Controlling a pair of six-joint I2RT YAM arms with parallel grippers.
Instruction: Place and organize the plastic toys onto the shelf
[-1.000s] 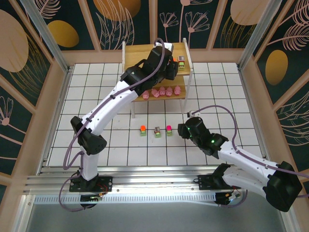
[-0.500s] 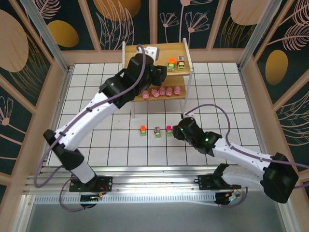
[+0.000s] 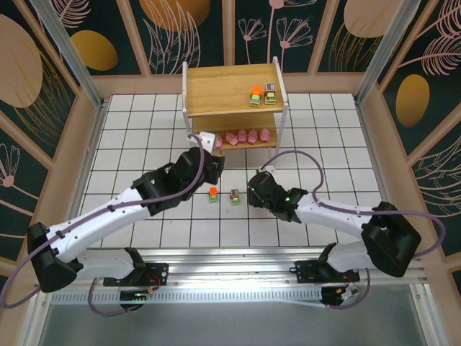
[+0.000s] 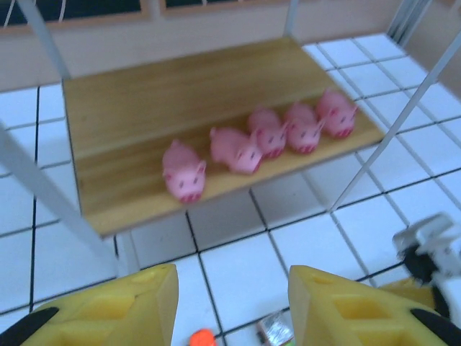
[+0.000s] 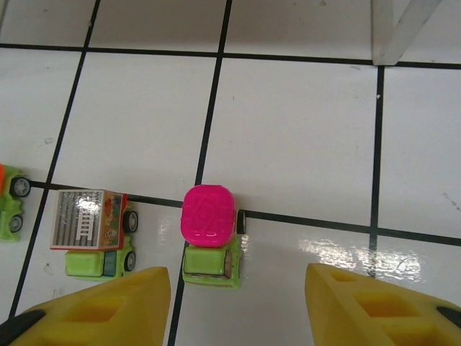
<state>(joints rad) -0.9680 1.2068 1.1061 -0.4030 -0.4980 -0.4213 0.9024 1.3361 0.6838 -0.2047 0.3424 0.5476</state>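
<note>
Right fingers (image 5: 108, 310) gape empty, flanking the magenta-topped green toy truck (image 5: 209, 234) on open white tiled surface (image 5: 302, 130), a grey-topped truck (image 5: 92, 232) close beside. Left fingers (image 4: 130, 303) gape empty facing the light wooden shelf (image 4: 180, 101), its lower front edge lined with pink plastic pigs (image 4: 238, 149).

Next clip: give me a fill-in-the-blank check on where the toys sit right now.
The shelf's lower board holds ___ pink pigs. The top board holds ___ toy trucks. The truck just ahead of the open right gripper has a ___ top. Missing words: five; two; pink.
</note>
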